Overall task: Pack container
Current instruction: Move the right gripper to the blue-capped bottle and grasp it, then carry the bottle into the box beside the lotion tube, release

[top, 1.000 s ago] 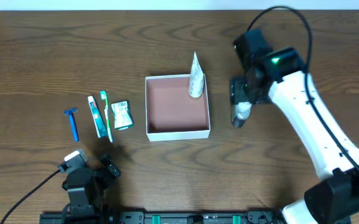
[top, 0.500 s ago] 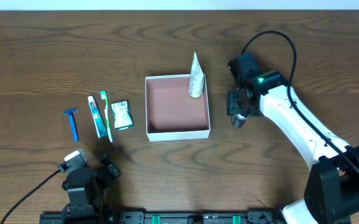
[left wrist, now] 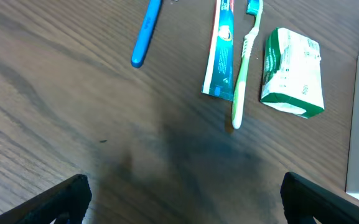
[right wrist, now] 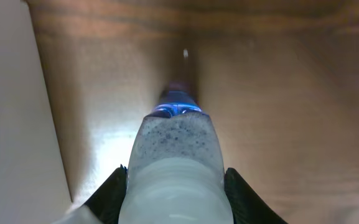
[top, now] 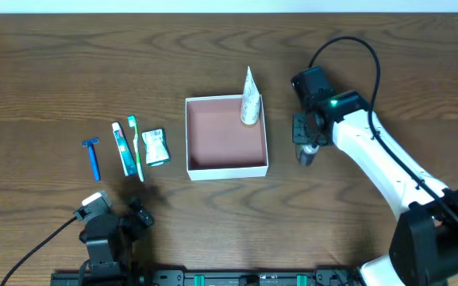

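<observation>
The container [top: 221, 139] sits flat at the centre of the surface [top: 54, 71], open side up, walls square to the surface edges. One white tube [top: 249, 99] leans in its far right corner, crimped end pointing away. To its right, the right tool [top: 307, 148] grips a small bottle [right wrist: 174, 168]. The left tool [top: 117, 210] is spread wide, near the toothbrush [top: 136, 147].

Right gripper [right wrist: 177, 198] clamping bottle [right wrist: 174, 146], left gripper [left wrist: 188, 200] — spread

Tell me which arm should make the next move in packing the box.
Right. The right claw grips a small bottle just beside the box; the left claw is open, empty and farther away.
</observation>
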Tool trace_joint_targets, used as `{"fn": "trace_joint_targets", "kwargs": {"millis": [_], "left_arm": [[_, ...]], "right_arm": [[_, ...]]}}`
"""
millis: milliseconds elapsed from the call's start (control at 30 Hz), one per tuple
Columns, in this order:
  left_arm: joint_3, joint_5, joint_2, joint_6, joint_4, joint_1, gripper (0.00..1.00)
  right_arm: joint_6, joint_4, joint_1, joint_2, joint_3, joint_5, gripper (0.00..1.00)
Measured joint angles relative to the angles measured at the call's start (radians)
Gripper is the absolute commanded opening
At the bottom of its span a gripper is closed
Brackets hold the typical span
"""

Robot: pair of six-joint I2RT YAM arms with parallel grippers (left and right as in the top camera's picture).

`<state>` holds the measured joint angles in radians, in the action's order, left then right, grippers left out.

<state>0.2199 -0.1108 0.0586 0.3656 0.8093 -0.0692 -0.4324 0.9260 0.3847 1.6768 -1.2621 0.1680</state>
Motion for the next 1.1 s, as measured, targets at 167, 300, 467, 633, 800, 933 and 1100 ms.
{"fn": "trace_joint_targets", "kwargs": {"millis": [167, 300, 467, 633, 800, 933, 1100], "left_arm": [[0.000, 0.000, 0.000, 0.000, 0.000, 0.000, 0.98], [0.000, 0.000, 0.000, 0.000, 0.000, 0.000, 0.98], [0.000, 0.000, 0.000, 0.000, 0.000, 0.000, 0.98], [0.000, 0.000, 0.000, 0.000, 0.000, 0.000, 0.98], [0.000, 0.000, 0.000, 0.000, 0.000, 0.000, 0.98], [0.000, 0.000, 0.000, 0.000, 0.000, 0.000, 0.98], [0.000, 0.000, 0.000, 0.000, 0.000, 0.000, 0.98]], "right_arm": [[0.028, 0.108, 0.023, -0.093, -0.036, -0.002, 0.25], [0.051, 0.144, 0.082, -0.226, -0.157, -0.014, 0.20], [0.069, 0.093, 0.200, -0.368, -0.278, -0.037, 0.21], [0.076, 0.036, 0.287, -0.346, -0.290, -0.053, 0.24], [0.064, -0.010, 0.306, -0.160, -0.288, -0.058, 0.24], [0.012, -0.009, 0.307, -0.015, -0.279, -0.061, 0.23], [-0.063, -0.008, 0.307, 0.095, -0.274, -0.064, 0.23]]}}
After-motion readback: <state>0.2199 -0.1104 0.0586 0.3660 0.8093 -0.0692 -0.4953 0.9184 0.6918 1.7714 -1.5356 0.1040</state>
